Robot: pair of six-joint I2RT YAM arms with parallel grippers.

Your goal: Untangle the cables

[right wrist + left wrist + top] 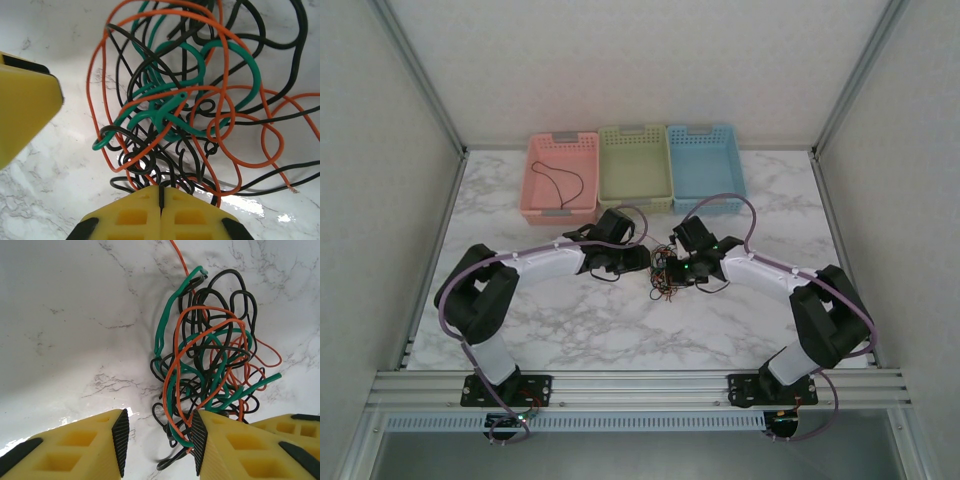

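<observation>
Two arms bend inward over one cable tangle [665, 277] mid-table, with three baskets [635, 131] beyond. The left gripper [160, 440] straddles the tangle's edge, half open. The right gripper [161, 192] is pressed shut against it; I cannot tell whether it holds a strand.

Plenty of open marble [620, 335] in front of the tangle [665, 278]. Left arm [545, 262] and right arm [760, 270] crowd its sides, bins [636, 131] block the back.

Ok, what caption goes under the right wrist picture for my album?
Right gripper closed at the edge of tangled black, orange and green cables on a marble table.
</observation>
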